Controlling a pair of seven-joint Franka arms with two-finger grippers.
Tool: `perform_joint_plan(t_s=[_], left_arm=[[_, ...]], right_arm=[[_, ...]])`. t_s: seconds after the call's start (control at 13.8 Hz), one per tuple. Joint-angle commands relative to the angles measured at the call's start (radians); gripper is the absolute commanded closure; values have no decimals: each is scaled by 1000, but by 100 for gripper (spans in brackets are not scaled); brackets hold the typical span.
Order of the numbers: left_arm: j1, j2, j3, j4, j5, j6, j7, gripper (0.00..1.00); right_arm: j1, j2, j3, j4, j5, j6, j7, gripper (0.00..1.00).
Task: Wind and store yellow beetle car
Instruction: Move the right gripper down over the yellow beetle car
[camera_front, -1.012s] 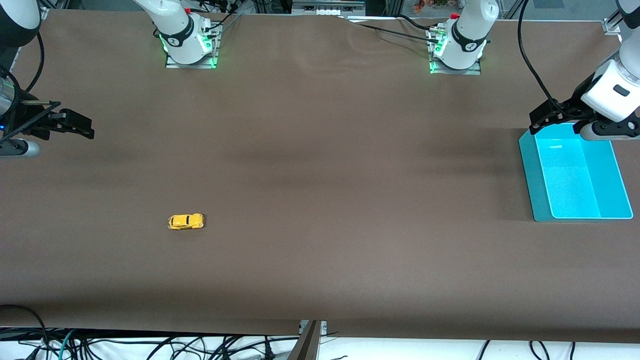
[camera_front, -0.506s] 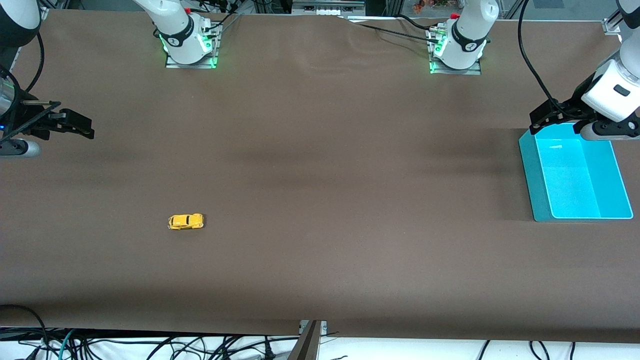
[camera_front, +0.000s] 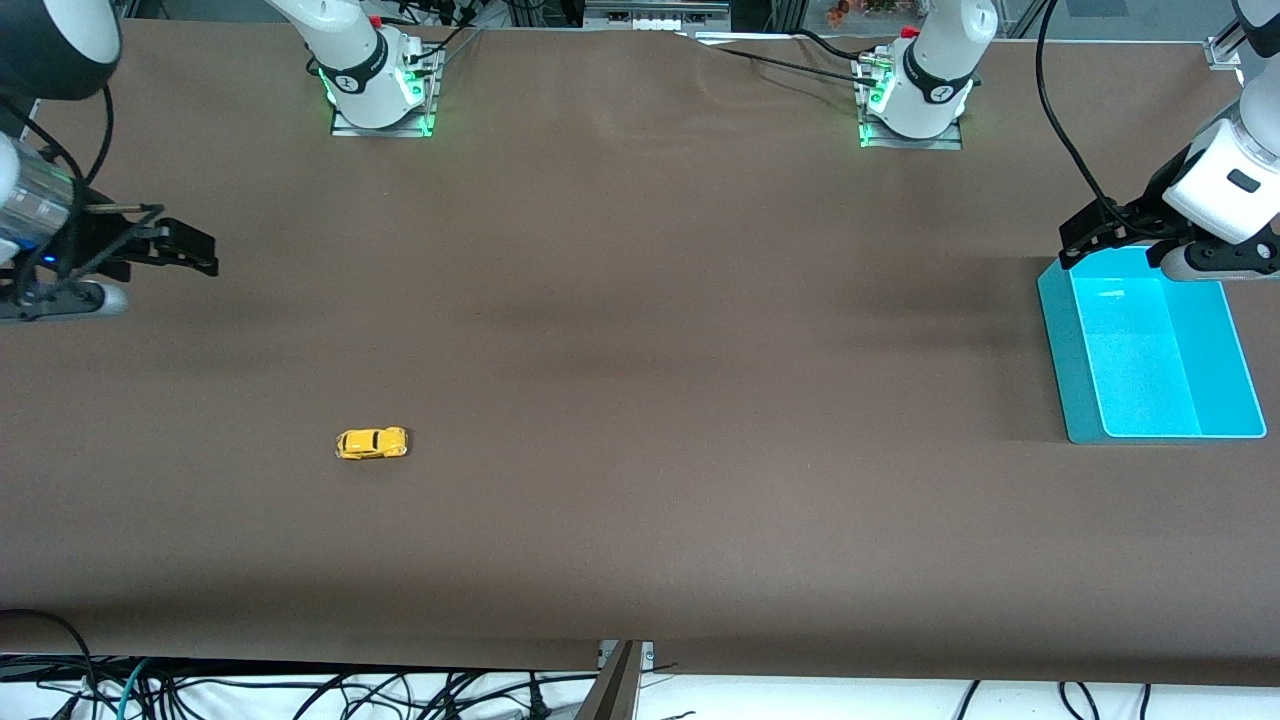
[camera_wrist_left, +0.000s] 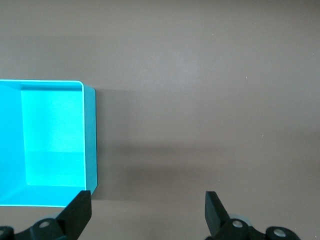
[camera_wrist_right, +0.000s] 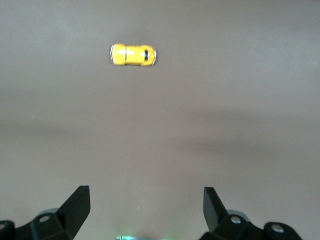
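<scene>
The yellow beetle car (camera_front: 371, 443) stands on its wheels on the brown table, toward the right arm's end and fairly near the front camera; it also shows in the right wrist view (camera_wrist_right: 133, 54). My right gripper (camera_front: 196, 257) hangs open and empty above the table at that end, well apart from the car. In its wrist view the right gripper (camera_wrist_right: 146, 204) has only bare cloth between its fingers. My left gripper (camera_front: 1075, 243) is open and empty, hanging over the corner of the cyan bin (camera_front: 1060, 340). The left gripper (camera_wrist_left: 148, 210) spans bare table beside the bin (camera_wrist_left: 89, 135).
The cyan bin holds nothing that I can see. Both arm bases (camera_front: 378, 85) (camera_front: 915, 95) stand along the table edge farthest from the front camera. Cables (camera_front: 300, 690) hang below the edge nearest to it.
The right arm has shifted its gripper a little toward the table's middle. The car, the bin and the left arm have stayed put.
</scene>
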Motion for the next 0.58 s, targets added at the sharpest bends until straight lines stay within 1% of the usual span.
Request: perform_joint_plan(t_s=[0.0,0.29,0.43,0.51], left_arm=[[13,-12,-5,1,-16,-16,23,0],[13,-12,-6,1,-16,-16,23,0],[11,-12,-5,1,-14,-14,23,0],[13,-12,-5,1,-16,-14,23,0]], right_arm=[[21,20,1,2,-7,-34,3,0],[64,64,1,3,-15,-23,-28,0],[64,120,1,2,-15,3,-124,0],[64,149,1,0,-15,41,-196,0]])
